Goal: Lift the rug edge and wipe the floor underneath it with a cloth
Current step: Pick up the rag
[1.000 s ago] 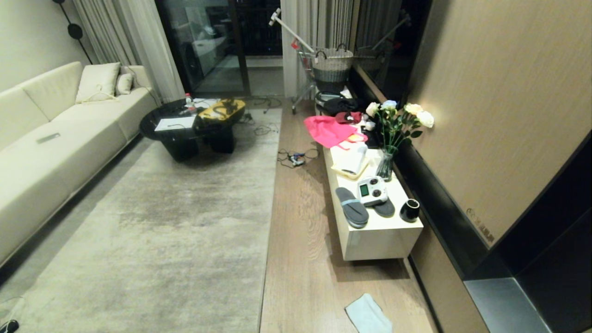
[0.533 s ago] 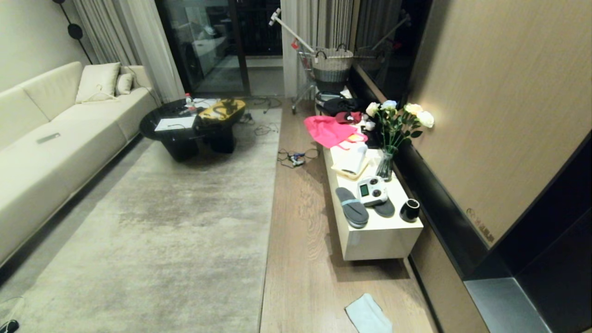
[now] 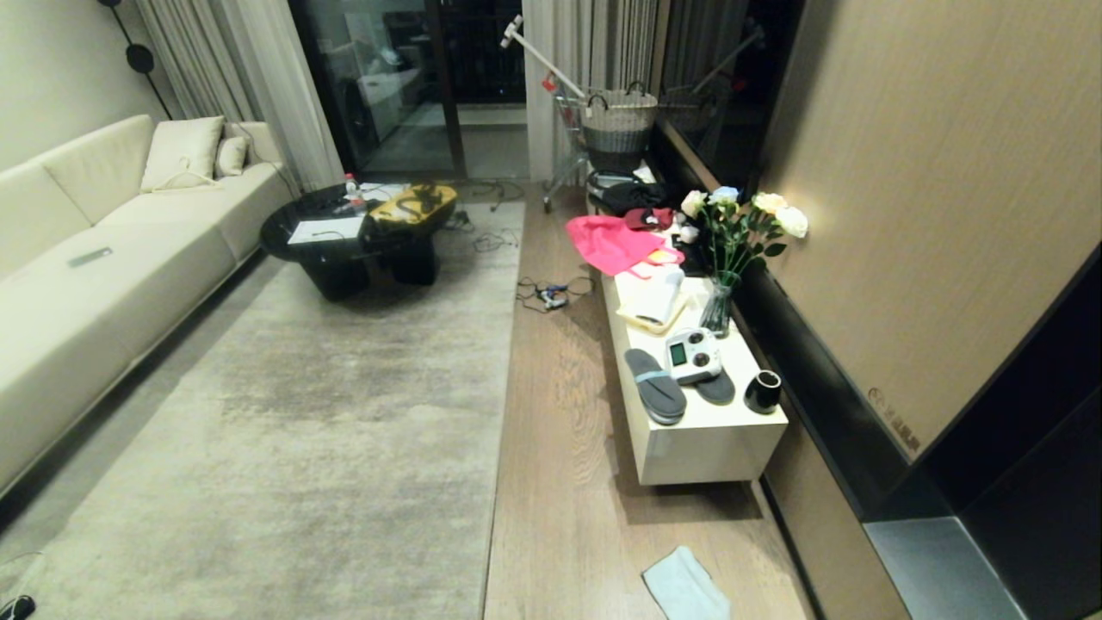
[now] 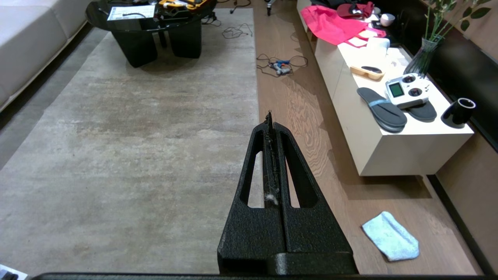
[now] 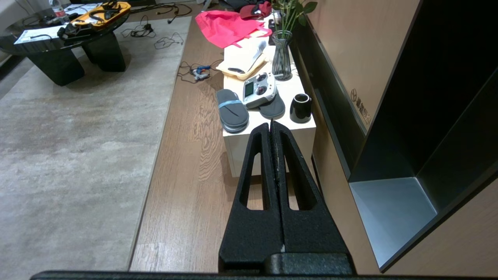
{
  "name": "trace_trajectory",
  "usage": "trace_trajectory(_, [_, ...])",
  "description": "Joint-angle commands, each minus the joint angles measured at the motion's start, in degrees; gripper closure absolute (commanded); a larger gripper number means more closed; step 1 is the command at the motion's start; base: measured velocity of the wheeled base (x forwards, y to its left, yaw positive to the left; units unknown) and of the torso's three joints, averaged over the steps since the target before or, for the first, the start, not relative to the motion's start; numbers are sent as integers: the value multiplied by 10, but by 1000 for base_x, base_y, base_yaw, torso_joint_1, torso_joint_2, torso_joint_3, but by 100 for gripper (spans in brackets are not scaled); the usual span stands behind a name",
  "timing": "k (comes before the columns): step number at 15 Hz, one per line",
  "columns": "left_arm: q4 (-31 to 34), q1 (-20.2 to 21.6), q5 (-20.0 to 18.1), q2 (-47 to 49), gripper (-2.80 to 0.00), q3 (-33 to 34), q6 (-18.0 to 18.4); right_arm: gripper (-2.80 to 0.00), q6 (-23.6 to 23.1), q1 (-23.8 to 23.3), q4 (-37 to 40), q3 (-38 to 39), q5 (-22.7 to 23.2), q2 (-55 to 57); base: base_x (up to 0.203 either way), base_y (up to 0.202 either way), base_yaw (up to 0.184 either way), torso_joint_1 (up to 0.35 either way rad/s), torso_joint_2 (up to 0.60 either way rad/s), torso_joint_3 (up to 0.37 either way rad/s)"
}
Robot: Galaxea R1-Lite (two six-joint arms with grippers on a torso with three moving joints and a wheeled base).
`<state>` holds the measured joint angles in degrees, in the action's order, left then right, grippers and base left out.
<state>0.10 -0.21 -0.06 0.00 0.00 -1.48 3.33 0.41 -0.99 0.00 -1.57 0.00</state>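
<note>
The rug edge point(image 3: 504, 405) runs straight away from me along the wood-plank floor point(image 3: 560, 430), and the large grey-beige rug lies flat. The rug edge point(image 4: 257, 77) also shows in the left wrist view, and again, as the rug edge point(image 5: 155, 163), in the right wrist view. The pale blue cloth point(image 3: 684, 587) lies flat on the floor near the low cabinet's front end; the cloth point(image 4: 391, 236) is well clear of both grippers. My left gripper point(image 4: 269, 116) is shut and empty, held above the rug edge. My right gripper point(image 5: 270, 125) is shut and empty, facing the cabinet's end. Neither arm shows in the head view.
A cream low cabinet point(image 3: 715, 443) stands along the right wall with slippers, a controller, a black cup point(image 3: 763, 391), a vase of flowers and pink fabric. A black coffee table point(image 3: 362, 237) sits on the far rug, a sofa point(image 3: 95, 275) on the left. Cables point(image 3: 551, 294) lie on the floor.
</note>
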Motion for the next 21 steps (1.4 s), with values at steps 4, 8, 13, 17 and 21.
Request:
trace_trajectory(4, [-1,0,0,0,0,0,0,0,0,0,-1,0,0,1,0,0,0,0,0,0])
trace_trajectory(8, [0,0,0,0,0,0,1,0,0,0,-1,0,0,0,0,0,0,0,0,0])
trace_trajectory(13, [0,0,0,0,0,0,0,0,0,0,0,0,0,0,0,0,0,0,0,0])
trace_trajectory(17, [0,0,0,0,0,0,0,0,1,0,0,0,0,1,0,0,0,0,0,0])
trace_trajectory(21, [0,0,0,0,0,0,0,0,5,0,-1,0,0,0,0,0,0,0,0,0])
